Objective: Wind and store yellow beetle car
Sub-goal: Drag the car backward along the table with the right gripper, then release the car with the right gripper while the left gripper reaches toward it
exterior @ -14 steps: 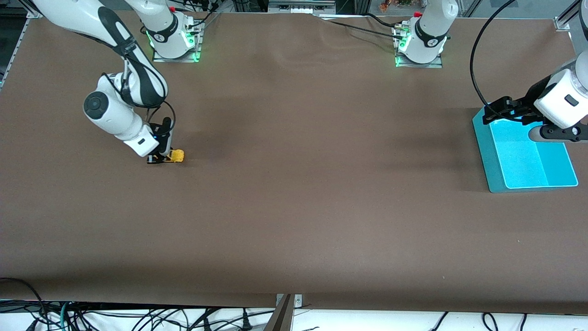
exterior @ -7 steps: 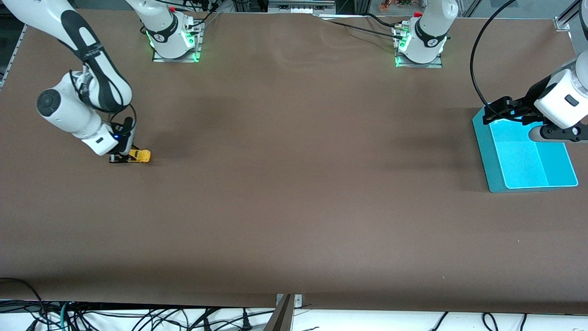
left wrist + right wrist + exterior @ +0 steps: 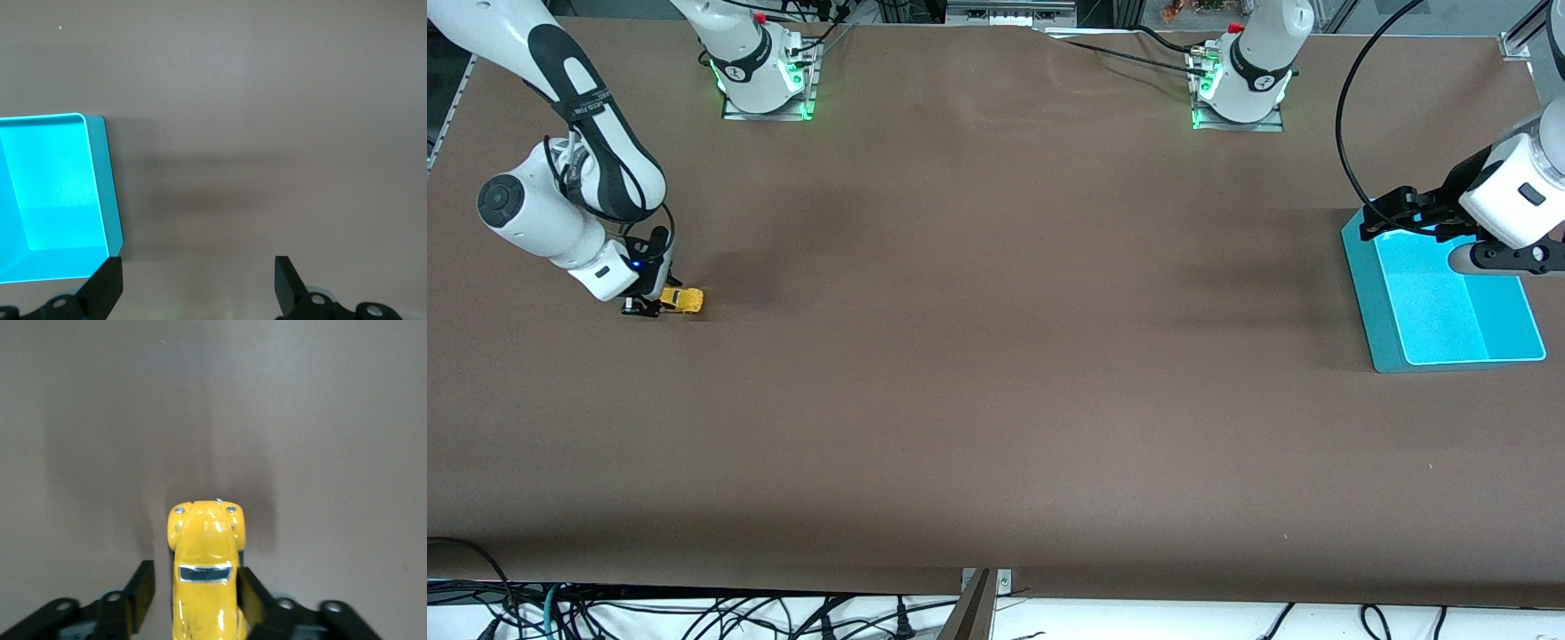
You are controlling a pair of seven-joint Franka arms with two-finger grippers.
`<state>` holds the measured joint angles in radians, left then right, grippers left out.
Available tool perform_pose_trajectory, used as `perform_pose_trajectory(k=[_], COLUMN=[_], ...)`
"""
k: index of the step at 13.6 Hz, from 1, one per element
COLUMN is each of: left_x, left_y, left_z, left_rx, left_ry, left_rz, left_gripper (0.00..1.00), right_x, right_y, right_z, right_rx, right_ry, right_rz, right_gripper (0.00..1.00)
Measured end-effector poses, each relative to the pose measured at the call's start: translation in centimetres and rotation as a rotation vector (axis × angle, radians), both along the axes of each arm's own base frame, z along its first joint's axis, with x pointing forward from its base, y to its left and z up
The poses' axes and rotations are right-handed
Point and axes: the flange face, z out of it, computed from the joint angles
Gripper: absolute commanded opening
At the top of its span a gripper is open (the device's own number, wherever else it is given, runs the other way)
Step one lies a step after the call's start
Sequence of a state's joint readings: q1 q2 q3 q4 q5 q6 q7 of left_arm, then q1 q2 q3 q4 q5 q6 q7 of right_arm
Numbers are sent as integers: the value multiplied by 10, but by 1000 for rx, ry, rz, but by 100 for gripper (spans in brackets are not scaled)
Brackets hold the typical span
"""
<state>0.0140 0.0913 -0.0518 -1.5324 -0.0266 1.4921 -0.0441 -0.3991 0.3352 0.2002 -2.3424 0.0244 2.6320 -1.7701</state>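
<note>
Right gripper [image 3: 647,305] opening around yellow beetle car [image 3: 682,300], wheels on table [image 3: 996,356], 9 o'clock area | Left gripper [image 3: 1385,216] spread apart, waiting over teal bin [image 3: 1383,293], 3 o'clock | Progress: winding apparently underway; storing not done, bin holds nothing.

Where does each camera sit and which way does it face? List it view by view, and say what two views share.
Front view: high across the table, facing both arm bases; shows both arms, the car in the right end effector, the bin under the left end effector.
Left wrist view: on the left wrist, looking down at the table and bin; its open end effector shows.
Right wrist view: on the right wrist, looking along the car, between its end effector's opening fingers.
Shared: front and right wrist show the car; front and left wrist the bin.
</note>
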Motion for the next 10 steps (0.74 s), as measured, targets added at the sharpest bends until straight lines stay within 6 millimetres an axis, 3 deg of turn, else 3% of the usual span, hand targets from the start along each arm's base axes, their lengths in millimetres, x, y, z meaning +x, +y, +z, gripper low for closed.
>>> perform_pose_trajectory(k=[3,6,10], left_x=[0,0,2], left_y=[-1,-6,-12], left_z=[0,0,-5], left_rx=[-6,-44,-58], left_ry=[0,2,12], left_rz=[0,0,-7], left_gripper=[100,100,100], right_x=[22,57,78], right_y=[23,48,60], right_z=[11,52,105], right_rx=[29,47,33], right_ry=[40,53,42], right_rz=[46,58,15], right_gripper=[100,100,100])
